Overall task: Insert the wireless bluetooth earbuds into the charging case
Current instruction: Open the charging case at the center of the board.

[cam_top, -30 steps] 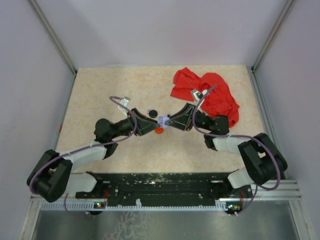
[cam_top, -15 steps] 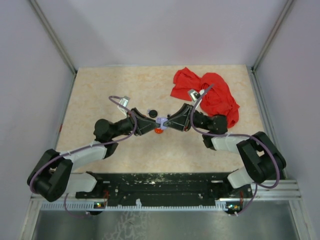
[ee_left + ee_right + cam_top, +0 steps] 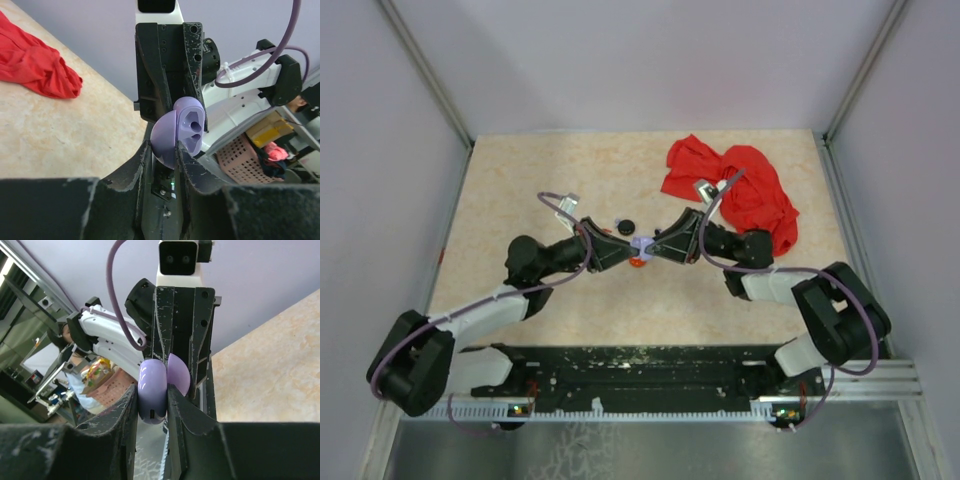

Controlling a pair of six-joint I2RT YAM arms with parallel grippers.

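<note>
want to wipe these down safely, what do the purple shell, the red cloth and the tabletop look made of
Purple shell: likely moulded plastic, smooth satin finish, with soft highlights and crisp hollows inside.
Red cloth: fabric, matte, crumpled into soft folds; the weave is too small to tell.
Tabletop: hard, beige, speckled, perhaps stone-look laminate; unsure.

Lavender case (image 3: 152, 390): smooth plastic, soft satin sheen. Right end effector fingers (image 3: 182, 412): matt black, scuffed, pale scratches along edges. Bench (image 3: 530, 170): pale beige marbled laminate look, matt. Red cloth (image 3: 745, 190) at 1 o'clock: soft, crumpled, matt.
</note>
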